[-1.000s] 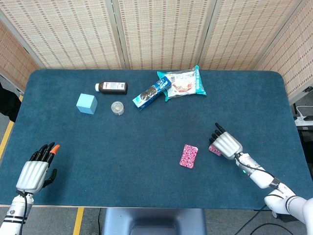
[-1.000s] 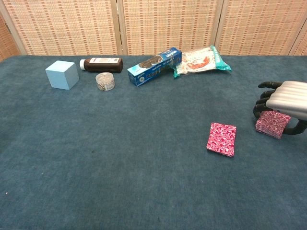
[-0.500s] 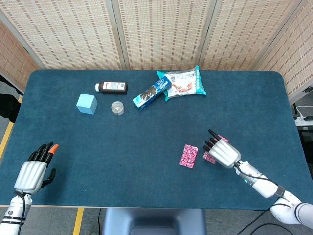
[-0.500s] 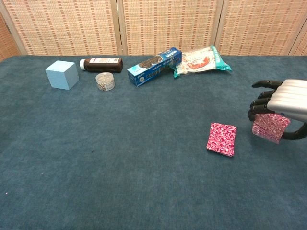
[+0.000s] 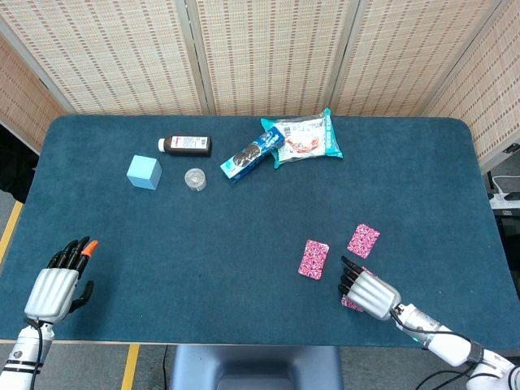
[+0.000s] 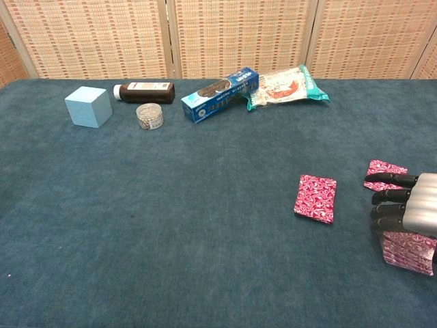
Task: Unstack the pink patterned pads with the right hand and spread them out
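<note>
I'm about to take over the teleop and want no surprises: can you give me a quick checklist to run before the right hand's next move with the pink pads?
1. Right hand holds pads: no, the remaining pink stack sits under its fingers.
2. Stack set down on the table: cannot tell, contact is hidden.
3. Laid pads apart: ok, the left pad and the far pad do not touch.
4. Free cloth nearby for another pad: ok, bare cloth around the hand.
5. Clutter out of the way: ok, the cookie box and snack bag lie far back.
6. Left hand clear: ok, at the opposite edge.
</note>
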{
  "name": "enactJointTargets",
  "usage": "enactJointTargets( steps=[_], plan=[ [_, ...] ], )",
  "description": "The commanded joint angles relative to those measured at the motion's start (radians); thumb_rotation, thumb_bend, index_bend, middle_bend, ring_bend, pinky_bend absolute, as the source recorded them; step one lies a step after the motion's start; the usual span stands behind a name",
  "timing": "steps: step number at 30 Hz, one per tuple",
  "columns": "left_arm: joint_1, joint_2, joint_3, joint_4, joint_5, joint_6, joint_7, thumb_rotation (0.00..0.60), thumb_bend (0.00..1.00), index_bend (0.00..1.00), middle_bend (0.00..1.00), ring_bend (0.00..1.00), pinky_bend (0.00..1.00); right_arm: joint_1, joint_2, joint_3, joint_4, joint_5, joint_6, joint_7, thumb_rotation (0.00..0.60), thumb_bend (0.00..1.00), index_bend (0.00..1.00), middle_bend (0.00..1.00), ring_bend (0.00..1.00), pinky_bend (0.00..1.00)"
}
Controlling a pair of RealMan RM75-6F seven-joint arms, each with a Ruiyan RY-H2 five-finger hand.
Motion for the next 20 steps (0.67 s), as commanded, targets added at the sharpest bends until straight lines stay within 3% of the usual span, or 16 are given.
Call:
enactJointTargets(
  steps=[1, 7, 11, 16, 20],
  plan=[
    [0.0, 0.003, -0.001, -0.002, -0.001, 0.0, -0.002, 0.6, 0.47, 0.0, 0.0, 0.04, 0.2, -0.017, 0.042, 0.013, -0.089, 0.039, -0.02, -0.042, 0.6, 0.2, 0.0, 0.01, 0.0, 0.0],
    [-0.002, 0.01, -0.005, -0.008, -0.006, -0.002, -0.007, 0.6, 0.47, 0.0, 0.0, 0.04, 0.2, -0.066, 0.104, 0.011, -0.181, 0.033, 0.062, -0.033, 0.6, 0.2, 0.0, 0.0, 0.0, 0.0],
    [0.005, 0.011, -0.001, -0.005, 0.012, 0.014, -0.021, 0.6, 0.47, 0.0, 0.0, 0.04, 0.2, -0.163, 0.133, 0.049, -0.245, 0.073, 0.241, 0.01, 0.6, 0.2, 0.0, 0.0, 0.0, 0.0],
    [0.017, 0.0, 0.003, 0.026, 0.074, 0.071, -0.062, 0.6, 0.47, 0.0, 0.0, 0.04, 0.2, -0.376, 0.117, 0.13, -0.328, 0.238, 0.546, 0.056, 0.6, 0.2, 0.0, 0.0, 0.0, 0.0],
    [0.017, -0.009, 0.001, 0.05, 0.093, 0.084, -0.084, 0.6, 0.47, 0.0, 0.0, 0.03, 0.19, -0.433, 0.115, 0.145, -0.338, 0.274, 0.596, 0.049, 0.6, 0.2, 0.0, 0.0, 0.0, 0.0]
  ],
)
